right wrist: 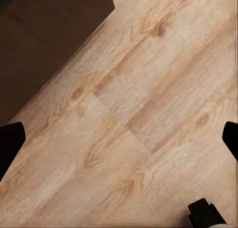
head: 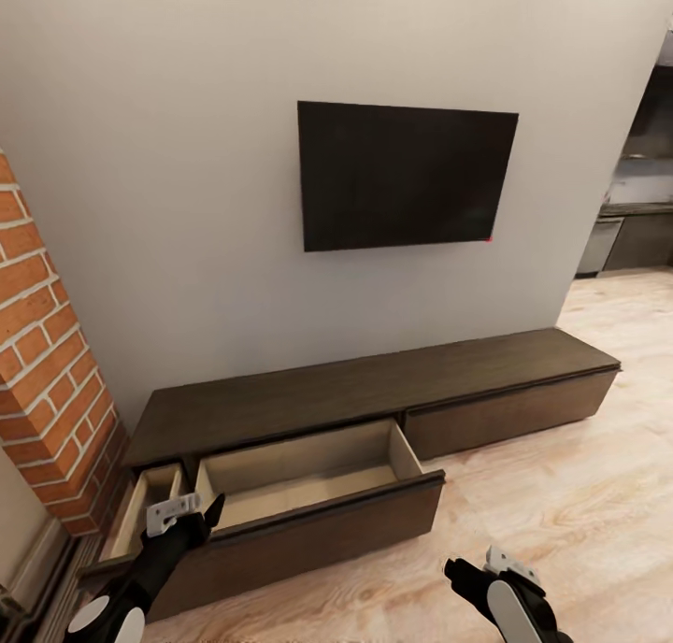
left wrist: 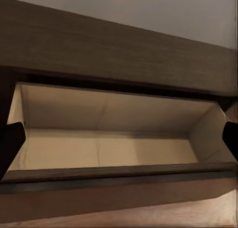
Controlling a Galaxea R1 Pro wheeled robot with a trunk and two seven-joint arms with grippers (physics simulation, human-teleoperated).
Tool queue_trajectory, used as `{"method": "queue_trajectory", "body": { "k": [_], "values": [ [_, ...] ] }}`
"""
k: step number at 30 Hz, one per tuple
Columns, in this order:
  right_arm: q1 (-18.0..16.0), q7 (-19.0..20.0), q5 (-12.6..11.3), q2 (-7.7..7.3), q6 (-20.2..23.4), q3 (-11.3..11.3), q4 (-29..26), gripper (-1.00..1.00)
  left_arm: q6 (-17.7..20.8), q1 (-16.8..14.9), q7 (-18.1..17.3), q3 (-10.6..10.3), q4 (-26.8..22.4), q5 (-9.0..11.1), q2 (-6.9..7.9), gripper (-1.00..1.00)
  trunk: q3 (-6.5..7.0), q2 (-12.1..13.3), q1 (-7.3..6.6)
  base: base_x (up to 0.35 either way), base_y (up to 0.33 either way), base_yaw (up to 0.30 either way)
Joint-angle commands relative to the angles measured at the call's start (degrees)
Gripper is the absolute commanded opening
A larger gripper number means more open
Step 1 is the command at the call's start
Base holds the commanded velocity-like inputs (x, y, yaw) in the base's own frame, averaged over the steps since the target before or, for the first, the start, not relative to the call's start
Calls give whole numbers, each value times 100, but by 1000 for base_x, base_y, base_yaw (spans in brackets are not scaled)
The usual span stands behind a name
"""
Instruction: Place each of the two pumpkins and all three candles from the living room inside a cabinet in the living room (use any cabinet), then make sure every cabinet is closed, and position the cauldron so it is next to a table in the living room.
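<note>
The cabinet (head: 374,395) stands against the white wall (head: 168,204), under the black TV (head: 407,174). Its middle drawer (head: 313,479) is pulled out and its beige inside holds nothing. The left end effector (head: 192,512) hovers at the drawer's front left corner, fingers spread. The right end effector (head: 472,568) is open over the wood floor (head: 579,493).
</note>
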Motion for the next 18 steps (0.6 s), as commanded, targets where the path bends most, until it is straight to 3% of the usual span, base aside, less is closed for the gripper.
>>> {"method": "queue_trajectory", "body": {
  "k": [1, 18],
  "values": [
    [-6, -56, -54, -9, 5, 14, -6, 100, 38, -1, -25, 11, -7, 54, -1, 100, 1, -3, -3, -197, 118, -239],
    [-5, -49, -77, -35, 2, 6, 10, 100, 29, 14, -37, 9, -50, 62, 9, 100, 106, -3, -3, -30, 29, -239]
  ]
}}
